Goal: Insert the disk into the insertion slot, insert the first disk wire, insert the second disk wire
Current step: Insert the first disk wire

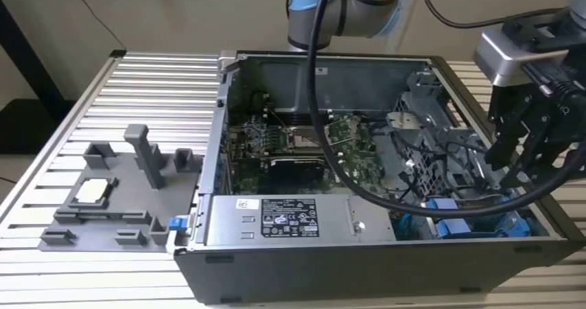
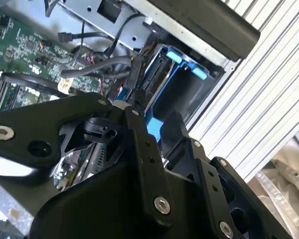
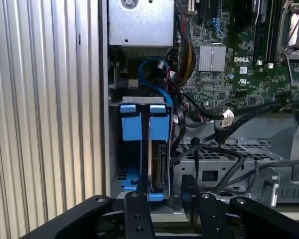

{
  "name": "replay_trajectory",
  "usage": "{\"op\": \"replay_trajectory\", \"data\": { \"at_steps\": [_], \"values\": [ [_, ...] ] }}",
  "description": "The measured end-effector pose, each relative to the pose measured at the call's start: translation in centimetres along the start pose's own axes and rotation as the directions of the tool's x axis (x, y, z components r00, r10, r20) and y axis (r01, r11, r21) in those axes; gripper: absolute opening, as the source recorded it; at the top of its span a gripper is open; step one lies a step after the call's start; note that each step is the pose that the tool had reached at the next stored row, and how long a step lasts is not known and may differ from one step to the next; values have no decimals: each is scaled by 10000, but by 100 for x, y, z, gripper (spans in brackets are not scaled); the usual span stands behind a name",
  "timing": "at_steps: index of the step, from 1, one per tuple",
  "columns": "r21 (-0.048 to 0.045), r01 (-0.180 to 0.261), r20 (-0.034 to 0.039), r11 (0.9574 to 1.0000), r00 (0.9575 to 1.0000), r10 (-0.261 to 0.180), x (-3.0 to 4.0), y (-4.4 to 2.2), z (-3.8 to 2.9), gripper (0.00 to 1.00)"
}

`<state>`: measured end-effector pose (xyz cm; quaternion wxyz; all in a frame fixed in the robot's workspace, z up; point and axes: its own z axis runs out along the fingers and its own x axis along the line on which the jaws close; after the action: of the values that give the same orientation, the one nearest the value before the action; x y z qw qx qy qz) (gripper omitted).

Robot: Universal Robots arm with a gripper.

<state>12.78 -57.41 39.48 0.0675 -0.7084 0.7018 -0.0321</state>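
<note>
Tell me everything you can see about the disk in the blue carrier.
The disk is a thin silver drive standing on edge in a bright blue plastic carrier, seated in a bay slot at a corner of the open computer case, beside a second blue carrier. Black cables run alongside; whether any is plugged in cannot be told. The gripper is close at one end.

Blue-framed disk (image 3: 132, 130), green motherboard (image 3: 224, 74), black gripper (image 3: 164, 188), ribbed silver table (image 3: 40, 99), black wires (image 3: 249, 110)
</note>
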Motion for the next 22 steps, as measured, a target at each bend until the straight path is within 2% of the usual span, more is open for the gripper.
{"op": "replay_trajectory", "data": {
  "at_steps": [2,3,5,8,12,15,17,22],
  "values": [
    [355,17,42,9994,10000,-18,-2,5,-2,41],
    [473,43,44,9989,10000,-45,-15,7,3,41],
    [643,130,34,9978,9999,-132,-62,8,17,41],
    [896,230,-24,9957,9997,-228,-139,12,37,41],
    [1005,306,-187,9945,9994,-289,-230,47,65,41],
    [1040,369,-419,9939,9986,-327,-260,59,87,41],
    [1043,398,-529,9937,9980,-345,-263,60,98,41],
    [1044,399,-542,9937,9979,-344,-263,61,98,41]
  ]
}}
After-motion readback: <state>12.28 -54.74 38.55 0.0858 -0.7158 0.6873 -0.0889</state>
